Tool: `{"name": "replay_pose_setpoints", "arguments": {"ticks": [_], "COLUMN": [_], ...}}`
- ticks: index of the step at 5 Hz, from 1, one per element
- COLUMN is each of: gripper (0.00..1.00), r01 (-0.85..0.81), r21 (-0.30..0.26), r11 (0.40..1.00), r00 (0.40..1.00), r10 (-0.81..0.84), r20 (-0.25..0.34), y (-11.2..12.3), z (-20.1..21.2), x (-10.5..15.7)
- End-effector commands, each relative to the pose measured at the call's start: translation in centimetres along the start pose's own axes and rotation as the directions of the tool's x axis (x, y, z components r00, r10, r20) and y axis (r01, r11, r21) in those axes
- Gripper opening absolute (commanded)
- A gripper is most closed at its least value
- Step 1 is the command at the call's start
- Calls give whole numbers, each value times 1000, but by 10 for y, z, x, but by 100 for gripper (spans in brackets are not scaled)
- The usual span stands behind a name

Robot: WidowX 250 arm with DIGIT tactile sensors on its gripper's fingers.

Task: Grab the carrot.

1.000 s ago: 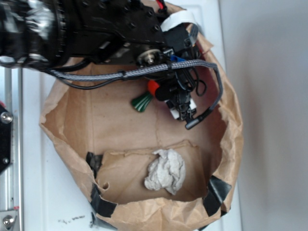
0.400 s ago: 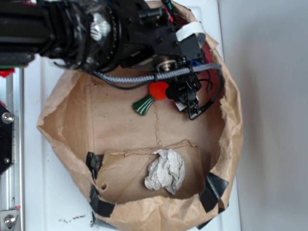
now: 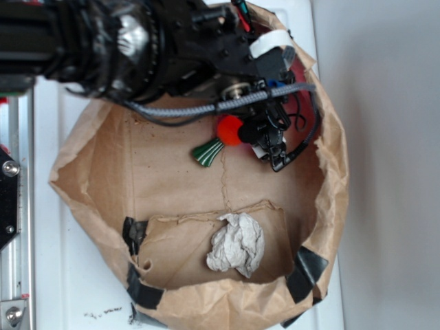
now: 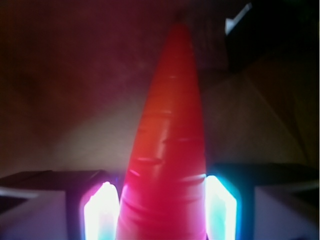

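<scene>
Claw is clamped on the carrot: in the wrist view the carrot fills the centre, wide end squeezed between the two glowing fingers, tip pointing up and away from the camera. From the exterior view only the fat orange end and the green stem stick out from under the arm; the stem flares down-left, and the rest of the carrot is hidden behind the claw body. Can't tell from either view whether the carrot is touching the bag floor or off it. All of this sits over the upper part of a rolled-down brown paper bag, near its top-right rim. A grey braided cable runs across the arm just above the carrot, and a thin black cable loops around the claw's right side. Crumpled grey-white paper ball lies low in the bag on a folded flap, well apart from the carrot. Black tape patches hold the bag's lower edge. Bag rests on a white surface.
</scene>
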State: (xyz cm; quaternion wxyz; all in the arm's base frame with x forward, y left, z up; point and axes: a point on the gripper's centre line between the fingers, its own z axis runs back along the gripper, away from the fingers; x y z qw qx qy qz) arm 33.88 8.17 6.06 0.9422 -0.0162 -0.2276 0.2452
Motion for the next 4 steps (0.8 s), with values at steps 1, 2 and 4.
{"name": "replay_pose_setpoints", "arguments": {"ticks": [1, 2, 4], "gripper": [0, 0, 0], "r01": [25, 34, 104], "r21": [-207, -155, -106], "r11": [978, 987, 989], "r00": [1000, 999, 993], "r10": [-26, -38, -109], "r20": [1, -22, -43], "y": [-17, -32, -48], "z": [118, 137, 150], "x": [10, 10, 11]}}
